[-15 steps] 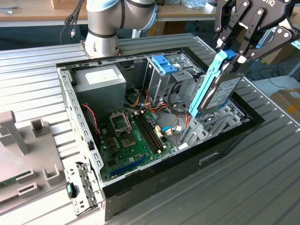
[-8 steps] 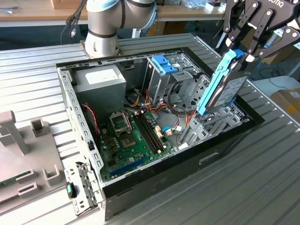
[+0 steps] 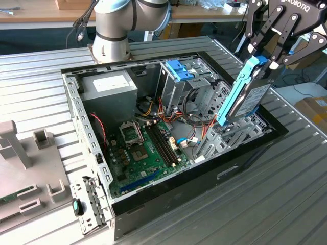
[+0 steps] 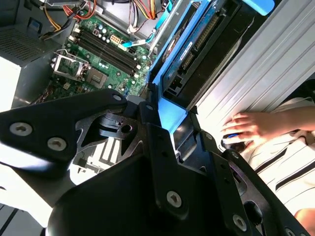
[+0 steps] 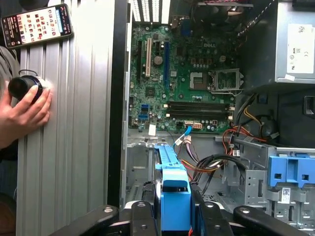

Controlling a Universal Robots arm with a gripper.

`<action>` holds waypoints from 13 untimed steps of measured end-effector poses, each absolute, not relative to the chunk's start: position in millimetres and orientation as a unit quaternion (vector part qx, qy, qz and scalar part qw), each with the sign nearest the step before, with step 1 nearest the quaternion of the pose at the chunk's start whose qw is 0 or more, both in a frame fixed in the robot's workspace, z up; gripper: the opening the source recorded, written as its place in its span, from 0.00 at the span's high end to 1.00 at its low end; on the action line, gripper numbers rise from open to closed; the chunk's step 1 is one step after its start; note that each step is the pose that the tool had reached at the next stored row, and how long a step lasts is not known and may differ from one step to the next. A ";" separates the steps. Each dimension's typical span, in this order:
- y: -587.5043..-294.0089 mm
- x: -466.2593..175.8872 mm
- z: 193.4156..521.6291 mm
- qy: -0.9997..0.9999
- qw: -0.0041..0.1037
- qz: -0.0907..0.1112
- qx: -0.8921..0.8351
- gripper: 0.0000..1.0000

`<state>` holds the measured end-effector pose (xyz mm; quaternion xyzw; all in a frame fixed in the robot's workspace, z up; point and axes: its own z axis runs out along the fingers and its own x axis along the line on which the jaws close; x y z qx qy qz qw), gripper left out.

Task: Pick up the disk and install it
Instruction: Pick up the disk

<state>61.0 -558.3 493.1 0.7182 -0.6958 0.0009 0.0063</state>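
Ribbed metal desk (image 3: pixel 286 194) carries the open computer case (image 3: pixel 214 176), its side off so the bays lie reachable. My pincer (image 3: pixel 265 58) is clamped on the disk (image 3: pixel 245 94) by the upper end of its blue carrier, leaving the lower end free to lead. In the exterior view the disk hangs on edge, tilted, at about 3 o'clock from the motherboard (image 3: pixel 148 148), not yet seated. The silver cage (image 3: pixel 173 87) stands at 12 o'clock. A person's hand (image 5: pixel 22 110) rests on the desk outside the case, clear of me, I judge.

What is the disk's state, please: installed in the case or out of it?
Out: the gripper holds the disk tilted on edge over the open case.
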 end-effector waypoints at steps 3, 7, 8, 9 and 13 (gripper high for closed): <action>-558.0 61.4 486.3 -0.696 0.006 0.001 0.718 0.64; -551.9 67.3 483.9 -0.696 0.006 0.001 0.718 0.64; -551.9 68.4 483.0 -0.696 0.007 0.001 0.718 0.64; -551.9 68.4 482.2 -0.696 0.007 0.001 0.718 0.64; -551.9 68.9 475.2 -0.701 0.007 0.001 0.713 0.64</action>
